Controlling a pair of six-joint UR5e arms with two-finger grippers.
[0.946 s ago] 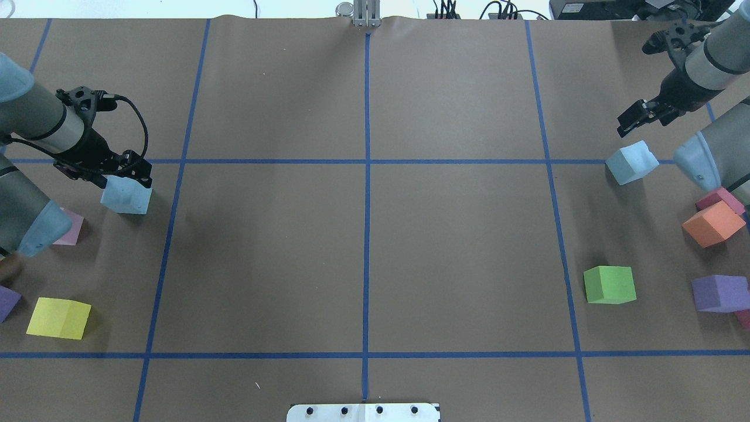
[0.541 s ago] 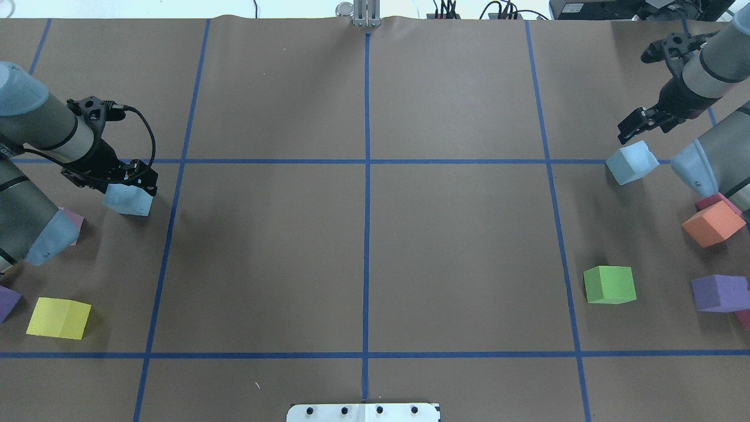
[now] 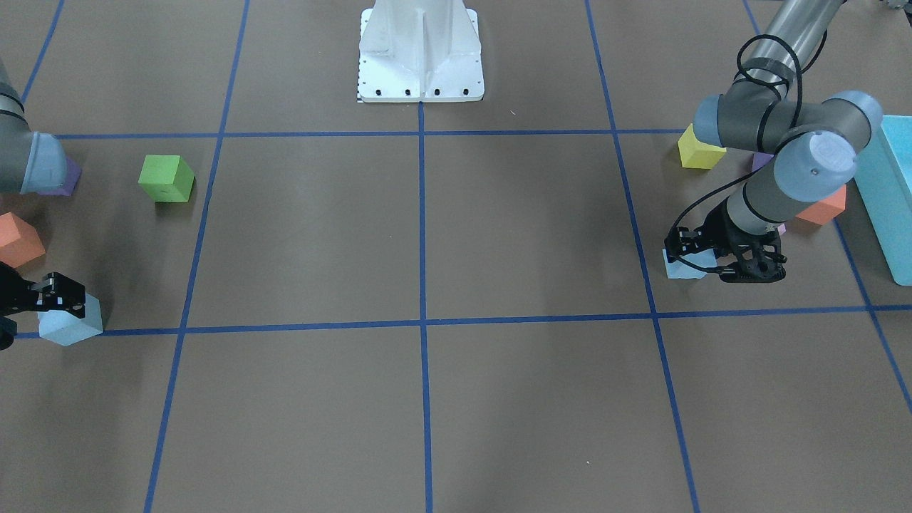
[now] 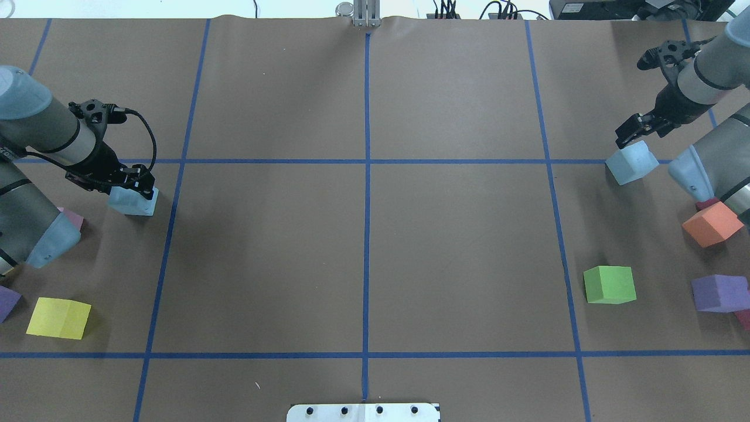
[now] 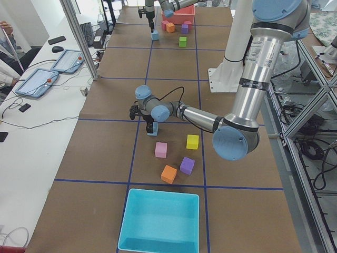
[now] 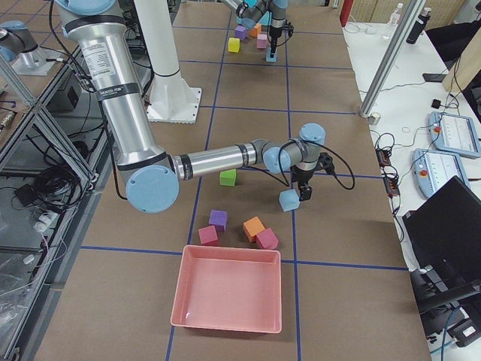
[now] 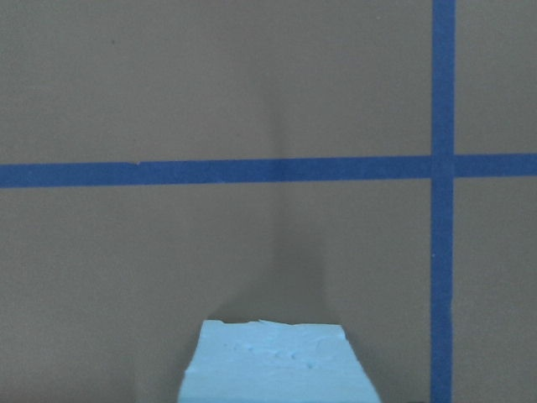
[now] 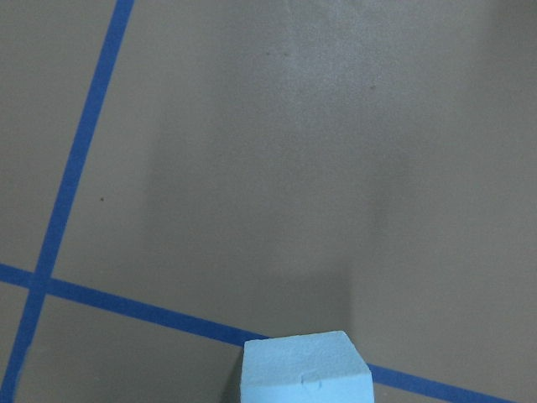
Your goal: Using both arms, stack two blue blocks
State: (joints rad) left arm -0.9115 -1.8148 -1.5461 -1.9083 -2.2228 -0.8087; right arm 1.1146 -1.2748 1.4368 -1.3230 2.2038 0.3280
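One pale blue block [image 4: 132, 204] lies on the brown table at the left, and also shows in the front view [image 3: 677, 269] and the left wrist view [image 7: 277, 365]. My left gripper [image 4: 136, 184] is open and low over it, its fingers down around the block's top. The other blue block [image 4: 631, 164] lies at the far right on a blue tape line, and also shows in the front view [image 3: 68, 324] and the right wrist view [image 8: 304, 369]. My right gripper [image 4: 630, 132] is open just above its far edge.
A yellow cube [image 4: 58, 317] and a pink cube [image 4: 71, 218] lie near the left arm. A green cube [image 4: 609, 285], an orange cube [image 4: 712, 225] and a purple cube [image 4: 719, 293] lie at the right. A turquoise box [image 5: 160, 221] and a pink tray [image 6: 227, 295] stand at the table's ends.
My left gripper has come down onto the left blue block. My right gripper has moved down and slightly forward, closer to the right blue block. Both blocks stay on the table.
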